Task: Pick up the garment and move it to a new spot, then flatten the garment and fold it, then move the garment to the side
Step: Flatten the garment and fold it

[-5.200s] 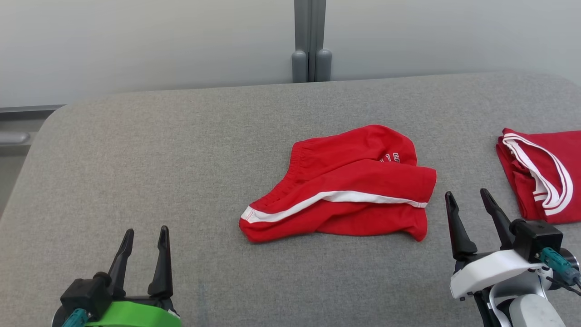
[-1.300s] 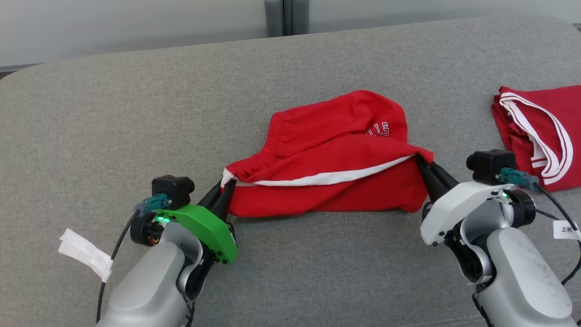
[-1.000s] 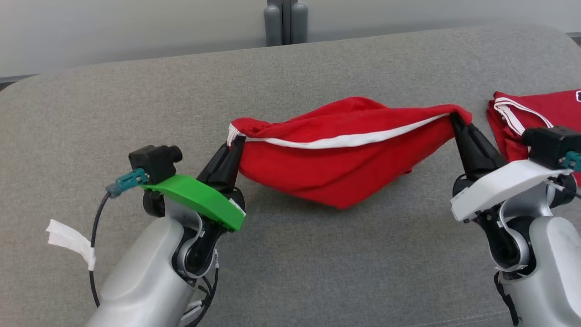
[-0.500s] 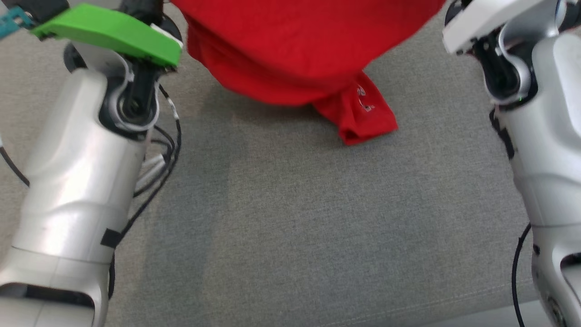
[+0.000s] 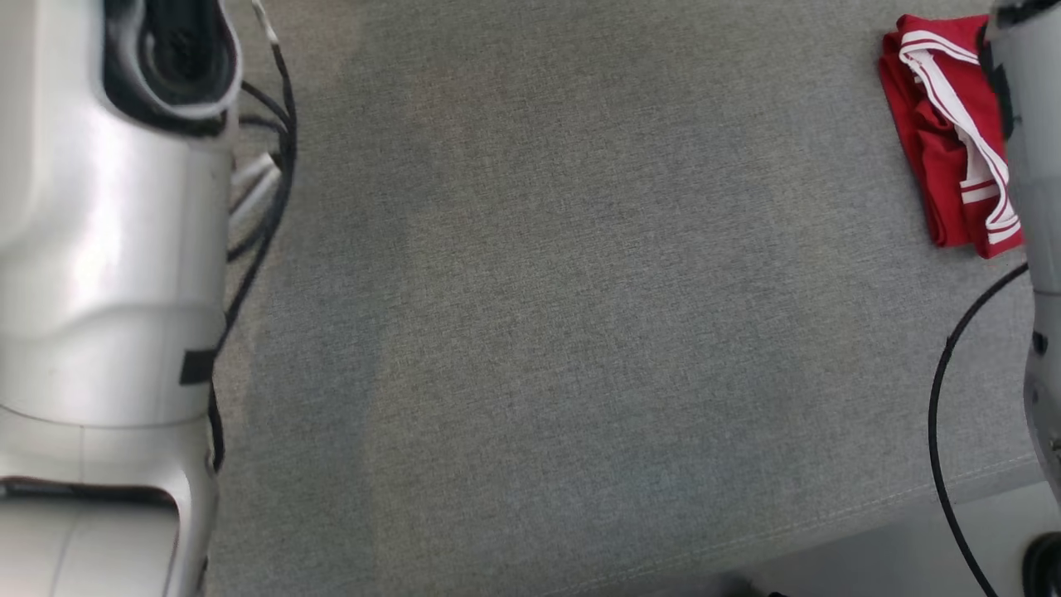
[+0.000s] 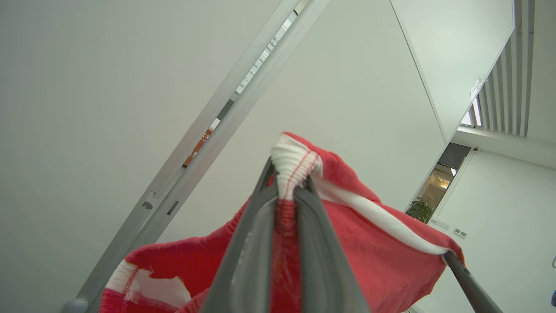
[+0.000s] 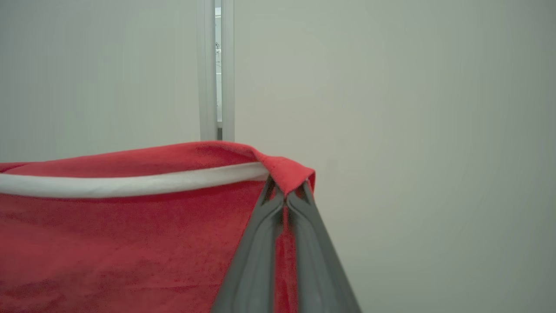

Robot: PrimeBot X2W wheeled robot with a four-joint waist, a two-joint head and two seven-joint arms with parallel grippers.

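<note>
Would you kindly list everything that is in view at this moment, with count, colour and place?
held garment: one, red with a white stripe, hanging between the two grippers before the wall.
folded garment: one, red with white stripes, on the padded surface, upper right of the head view.
padded surface: one, grey fabric, under the arms.
wall: one, pale, behind the held garment.
metal post: one, silver, set in the wall.
cables: several, black, beside both forearms.
left gripper: one, dark, shut on the white-hemmed corner.
right gripper: one, dark, shut on the other corner.
left forearm: one, silver, head view's left edge.
right forearm: one, silver, right edge.
</note>
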